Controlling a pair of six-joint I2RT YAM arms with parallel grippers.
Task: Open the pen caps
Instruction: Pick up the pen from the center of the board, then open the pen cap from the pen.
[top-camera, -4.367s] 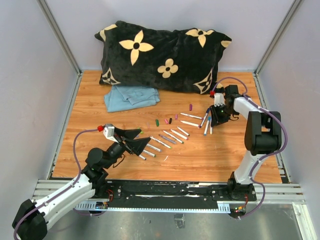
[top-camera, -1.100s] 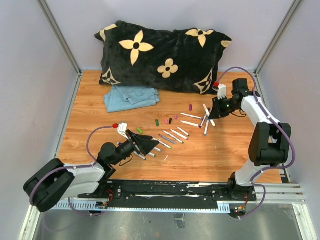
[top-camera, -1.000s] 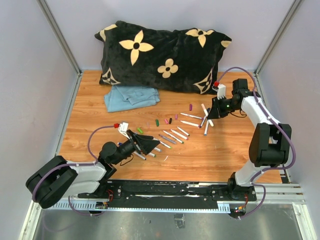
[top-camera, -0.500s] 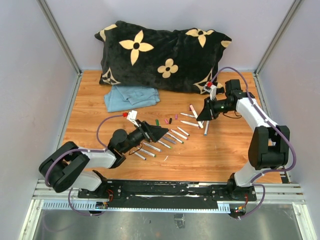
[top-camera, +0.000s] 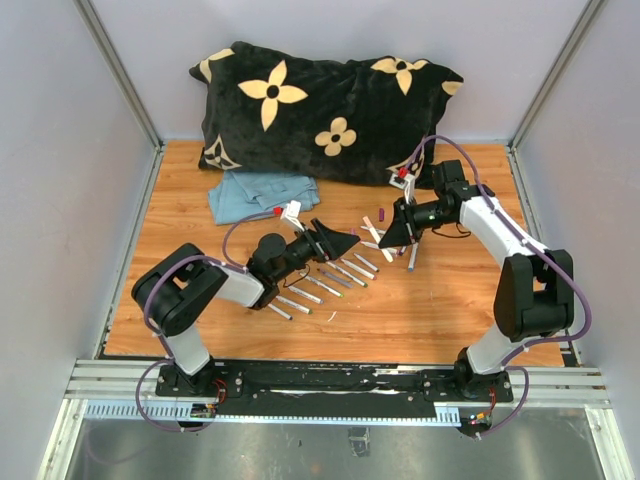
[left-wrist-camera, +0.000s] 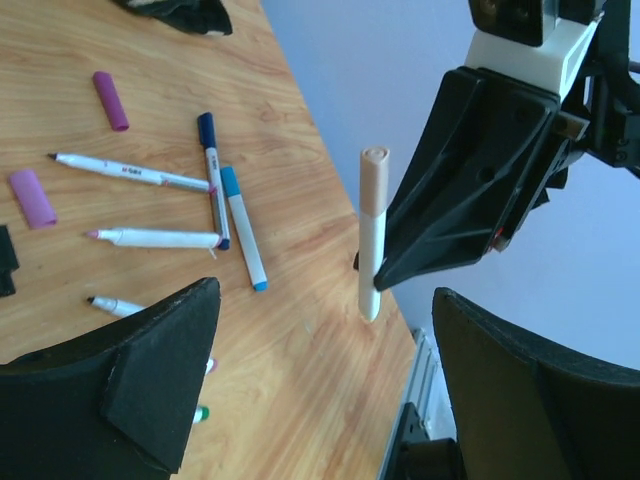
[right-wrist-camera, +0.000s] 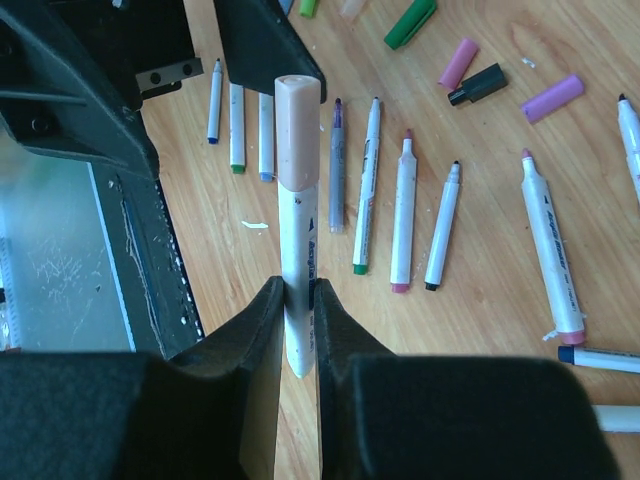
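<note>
Wooden tabletop (top-camera: 170, 232) between lilac walls (top-camera: 60, 150); left tool (left-wrist-camera: 325, 295) wide, right tool (right-wrist-camera: 297, 290) tight on pen (right-wrist-camera: 300, 210).

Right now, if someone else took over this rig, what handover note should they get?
Right gripper: shut on a white pen, peach cap on, held off the table.
Left gripper: open, facing that cap, not touching it.
Done: a row of uncapped pens on the table, loose caps beside them.
Left: pull the peach cap; two blue pens look capped too.
</note>
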